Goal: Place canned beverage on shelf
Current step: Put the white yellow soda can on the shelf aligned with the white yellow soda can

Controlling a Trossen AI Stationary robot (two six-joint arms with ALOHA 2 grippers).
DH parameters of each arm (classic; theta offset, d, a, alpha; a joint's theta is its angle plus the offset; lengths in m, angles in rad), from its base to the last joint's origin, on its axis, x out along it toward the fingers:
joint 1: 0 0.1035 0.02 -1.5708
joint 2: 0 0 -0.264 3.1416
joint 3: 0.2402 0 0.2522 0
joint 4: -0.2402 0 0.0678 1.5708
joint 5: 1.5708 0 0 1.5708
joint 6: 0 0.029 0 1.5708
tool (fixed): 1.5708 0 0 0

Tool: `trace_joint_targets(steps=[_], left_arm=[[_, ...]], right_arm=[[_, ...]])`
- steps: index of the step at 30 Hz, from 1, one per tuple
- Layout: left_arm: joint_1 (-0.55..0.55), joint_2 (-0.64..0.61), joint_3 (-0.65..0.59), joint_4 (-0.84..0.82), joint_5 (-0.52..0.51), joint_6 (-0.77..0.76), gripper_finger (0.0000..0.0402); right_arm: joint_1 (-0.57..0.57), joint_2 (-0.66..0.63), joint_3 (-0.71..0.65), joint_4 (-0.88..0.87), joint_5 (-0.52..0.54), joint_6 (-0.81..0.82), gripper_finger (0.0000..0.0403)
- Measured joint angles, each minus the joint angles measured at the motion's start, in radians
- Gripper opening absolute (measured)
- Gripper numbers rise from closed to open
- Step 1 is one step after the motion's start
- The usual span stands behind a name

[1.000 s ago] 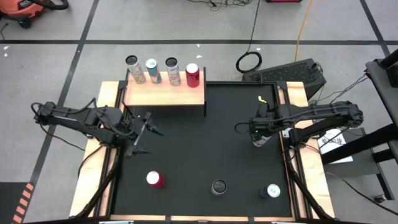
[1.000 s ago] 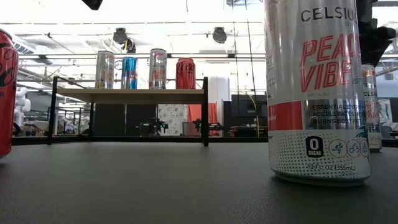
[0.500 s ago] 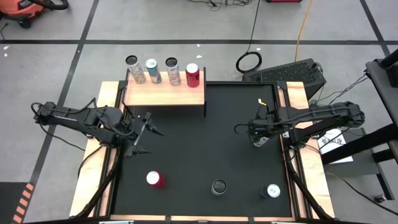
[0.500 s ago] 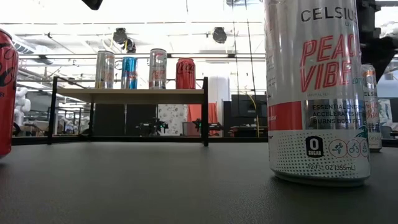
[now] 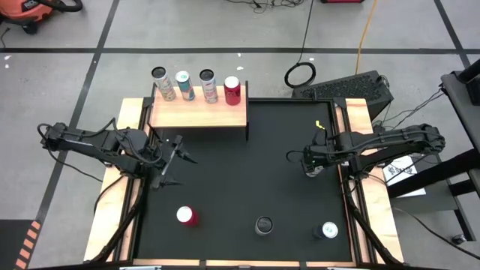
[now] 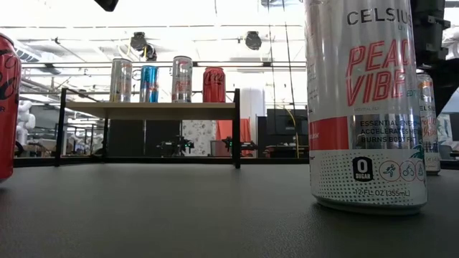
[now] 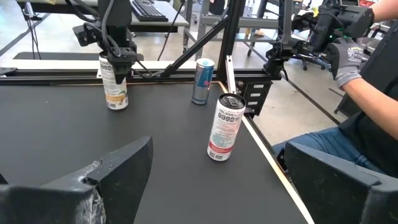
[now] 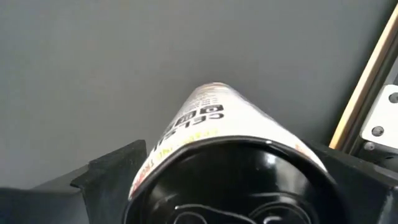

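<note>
Black tabletop (image 5: 247, 172) with shelf (image 5: 199, 115) at its far left corner, already holding a row of 4 cans (image 5: 208, 85) abreast along its back, so could knock one off the back when squeezing in a 5th. Near the right edge, right hand (image 5: 311, 163) open, fingers either side of the upright canned beverage (image 8: 217, 124) and not yet closed on it; could tip or skid it if closed off-centre. Left hand (image 5: 171, 161) open too, hovering idle near the left edge.
</note>
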Motion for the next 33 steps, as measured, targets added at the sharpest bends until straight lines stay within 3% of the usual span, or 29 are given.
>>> trace_joint_targets(steps=[6,15,22,33], left_arm=[[0.0,0.0,0.0,0.0,0.0,0.0,0.0367],[0.0,0.0,0.0,0.0,0.0,0.0,0.0367],[0.0,0.0,0.0,0.0,0.0,0.0,0.0367],[0.0,0.0,0.0,0.0,0.0,0.0,0.0367]], right_arm=[[0.0,0.003,0.0,-0.011,0.002,0.002,0.036],[0.0,0.012,0.001,-0.007,0.001,-0.028,0.0218],[0.0,0.015,0.011,0.003,0.003,-0.086,0.0218],[-0.001,0.015,0.142,-0.005,0.008,-0.13,0.0218]])
